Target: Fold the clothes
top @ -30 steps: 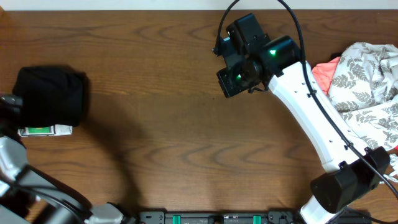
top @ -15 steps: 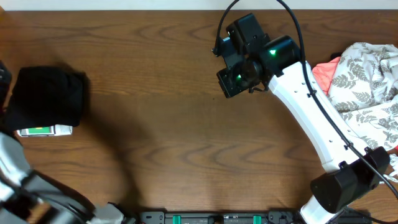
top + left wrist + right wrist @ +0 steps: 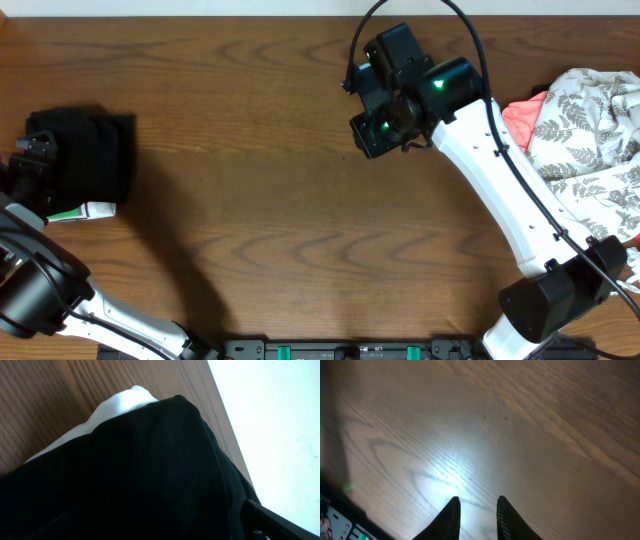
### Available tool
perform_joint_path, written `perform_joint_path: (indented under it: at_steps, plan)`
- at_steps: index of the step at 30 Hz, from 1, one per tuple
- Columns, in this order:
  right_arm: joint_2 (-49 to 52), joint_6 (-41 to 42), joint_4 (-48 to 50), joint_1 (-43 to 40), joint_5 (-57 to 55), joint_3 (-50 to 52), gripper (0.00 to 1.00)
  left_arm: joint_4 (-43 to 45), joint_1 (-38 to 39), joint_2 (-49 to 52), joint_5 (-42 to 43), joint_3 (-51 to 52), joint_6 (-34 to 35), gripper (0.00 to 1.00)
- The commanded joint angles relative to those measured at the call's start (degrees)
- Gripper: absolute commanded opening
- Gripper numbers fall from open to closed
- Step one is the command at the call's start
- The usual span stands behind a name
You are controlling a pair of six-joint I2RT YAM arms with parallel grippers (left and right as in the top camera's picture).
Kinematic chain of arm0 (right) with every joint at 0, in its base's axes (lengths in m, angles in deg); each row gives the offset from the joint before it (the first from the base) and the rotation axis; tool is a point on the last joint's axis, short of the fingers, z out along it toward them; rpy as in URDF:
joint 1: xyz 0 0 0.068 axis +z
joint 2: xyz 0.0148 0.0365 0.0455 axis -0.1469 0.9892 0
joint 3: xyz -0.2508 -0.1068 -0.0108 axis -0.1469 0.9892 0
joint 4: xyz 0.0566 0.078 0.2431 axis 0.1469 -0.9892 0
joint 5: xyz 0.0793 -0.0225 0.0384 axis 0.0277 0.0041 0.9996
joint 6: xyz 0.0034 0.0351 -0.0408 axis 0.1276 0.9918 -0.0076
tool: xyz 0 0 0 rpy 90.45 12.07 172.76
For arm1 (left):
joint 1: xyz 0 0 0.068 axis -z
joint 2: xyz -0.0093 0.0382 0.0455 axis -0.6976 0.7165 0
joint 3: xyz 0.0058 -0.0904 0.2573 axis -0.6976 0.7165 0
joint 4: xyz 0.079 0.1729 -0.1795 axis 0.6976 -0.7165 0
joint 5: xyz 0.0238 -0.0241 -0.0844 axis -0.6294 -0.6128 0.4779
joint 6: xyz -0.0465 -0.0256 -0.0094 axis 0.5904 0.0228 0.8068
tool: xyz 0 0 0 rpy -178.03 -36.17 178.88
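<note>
The clothes (image 3: 88, 152) are a compact black bundle at the table's far left; up close the black fabric (image 3: 150, 470) fills the left wrist view. My left gripper (image 3: 30, 168) hangs over the bundle's left edge, open wide. Only one of its fingers (image 3: 272, 521) shows, at the lower right, and the cloth hides the rest. My right gripper (image 3: 477, 499) hovers over bare wood near the table's back middle (image 3: 385, 122), its fingers a little apart with nothing between them.
A white item with a green patch (image 3: 84, 211) pokes out from under the bundle's front edge (image 3: 122, 402). A heap of leaf-patterned cloth (image 3: 590, 125) and a coral garment (image 3: 522, 118) lies at the right edge. Beyond the table edge is a pale surface (image 3: 280, 415).
My left gripper has come in from the left edge and now sits over the black bundle's left side. The right arm has stayed where it was.
</note>
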Motion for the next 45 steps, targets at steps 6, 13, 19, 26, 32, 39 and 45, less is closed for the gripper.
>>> perform_joint_path:
  at_steps: [6,13,19,26,32,39,45]
  plan:
    - [0.04,-0.46,-0.81,-0.17,0.07,0.11,0.26,-2.03,0.5,4.48,1.25,1.49,-0.72,0.98]
    - [0.04,-0.46,-0.52,-0.22,0.31,0.09,0.32,-2.84,0.52,-0.07,5.84,1.49,-0.07,0.98]
    - [0.02,-0.48,-0.28,-0.22,0.31,0.09,0.3,-4.74,1.14,-10.27,5.77,1.49,-1.42,0.98]
    - [0.02,-0.48,0.98,-0.22,0.31,0.09,0.31,-4.72,7.58,-18.99,5.53,1.49,-4.57,0.98]
    - [0.02,-0.48,1.68,-0.17,0.31,0.09,0.31,-9.01,15.91,-16.72,-5.42,1.51,-10.29,0.98]
    - [0.02,-0.48,0.42,-0.22,0.31,0.09,0.32,-8.48,18.14,-9.55,-14.93,1.51,-11.1,0.98]
    - [0.02,-0.42,0.2,-0.22,0.37,0.09,0.32,-7.89,17.92,-0.37,-15.65,1.51,-11.1,0.98]
